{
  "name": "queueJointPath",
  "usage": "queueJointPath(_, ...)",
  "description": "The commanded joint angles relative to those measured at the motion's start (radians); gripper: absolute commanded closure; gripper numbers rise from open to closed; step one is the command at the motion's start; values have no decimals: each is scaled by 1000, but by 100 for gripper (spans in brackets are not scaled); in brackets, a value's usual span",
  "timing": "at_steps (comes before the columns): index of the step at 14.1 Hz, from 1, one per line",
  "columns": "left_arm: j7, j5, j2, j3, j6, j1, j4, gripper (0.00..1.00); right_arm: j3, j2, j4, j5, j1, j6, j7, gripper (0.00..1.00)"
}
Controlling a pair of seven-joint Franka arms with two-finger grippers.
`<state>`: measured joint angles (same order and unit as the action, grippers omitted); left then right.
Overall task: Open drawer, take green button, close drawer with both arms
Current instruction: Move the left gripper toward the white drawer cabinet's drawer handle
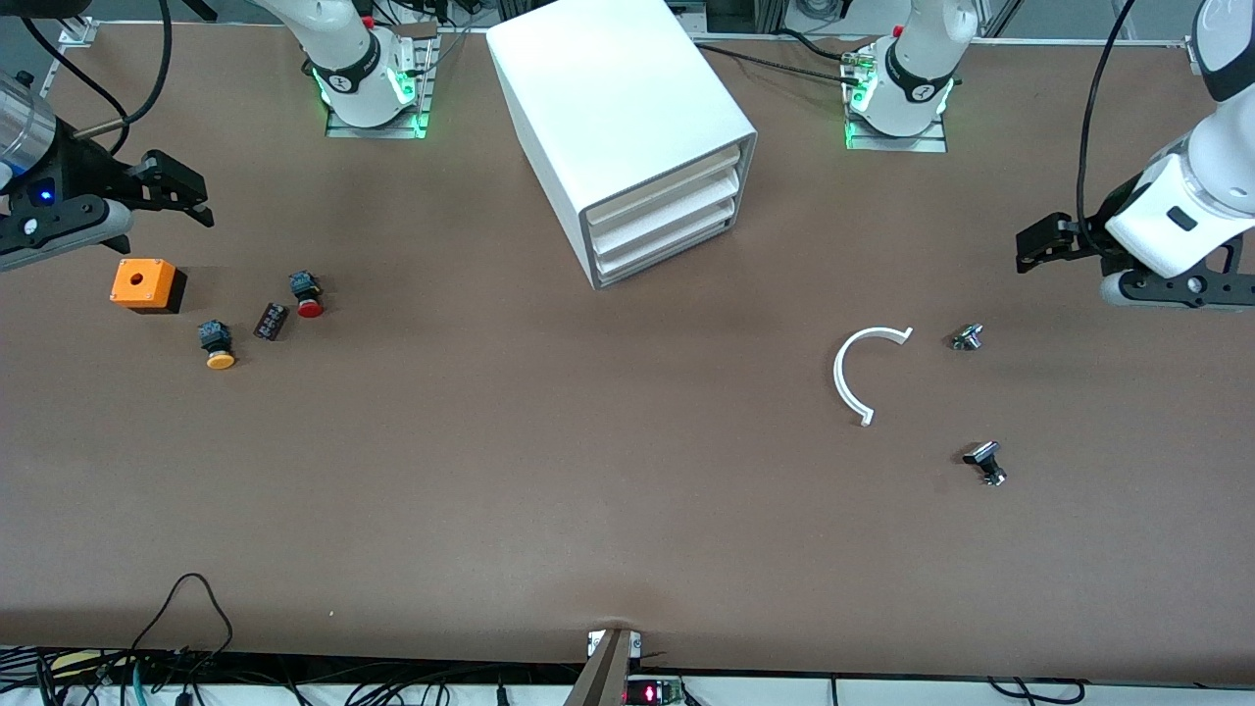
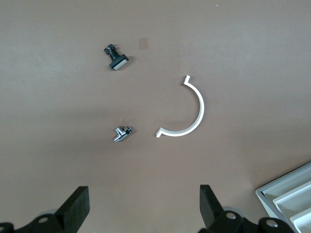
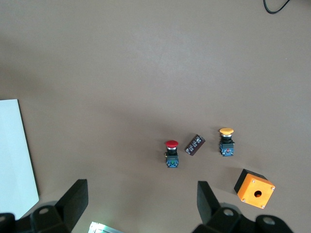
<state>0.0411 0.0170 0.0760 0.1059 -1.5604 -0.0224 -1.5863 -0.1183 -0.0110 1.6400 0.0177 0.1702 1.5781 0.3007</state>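
The white cabinet (image 1: 608, 108) stands between the two arm bases, its grey-framed front turned toward the left arm's end. All three drawers are pushed in, and the drawer (image 1: 665, 247) is the lowest one. The button is hidden from view. My left gripper (image 1: 1037, 245) hangs open and empty over bare table at the left arm's end; its wrist view (image 2: 144, 204) shows a corner of the cabinet (image 2: 291, 194). My right gripper (image 1: 181, 191) hangs open and empty over the table at the right arm's end, above an orange box; its wrist view (image 3: 141, 199) shows the cabinet side (image 3: 14, 150).
Near the right gripper lie an orange box (image 1: 145, 284), a yellow-capped button (image 1: 216, 343), a red-capped button (image 1: 307, 294) and a small dark block (image 1: 271, 321). Toward the left arm's end lie a white curved piece (image 1: 851, 378), a small metal part (image 1: 968, 337) and a black part (image 1: 987, 462).
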Motion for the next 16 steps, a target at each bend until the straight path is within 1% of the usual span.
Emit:
queueJointPath(1,-14,-14,21,47,31,5,22,0,9,14,-28,-7,-6,-10,-15,1)
queueJointPath(4,-7,-17,44,107,71,10,51,0,9,14,-28,-7,-6,-10,-15,1)
queueJointPath(8,54,-20,91,207,71,12,60,0,9,16,-28,-7,-6,-10,-15,1)
queueJointPath(10,52,-102,131,209,72,10,88,0,9,14,-28,-7,-8,-10,-15,1)
queueJointPath(12,59,-208,210,207,75,12,92,0,9,16,-28,-7,-8,-10,-15,1)
queueJointPath(14,46,-226,260,212,75,13,109,0,9,16,-28,-7,-8,-10,-15,1)
queueJointPath(16,13,-226,322,232,75,30,152,0,9,16,-28,-7,-8,-10,-15,1)
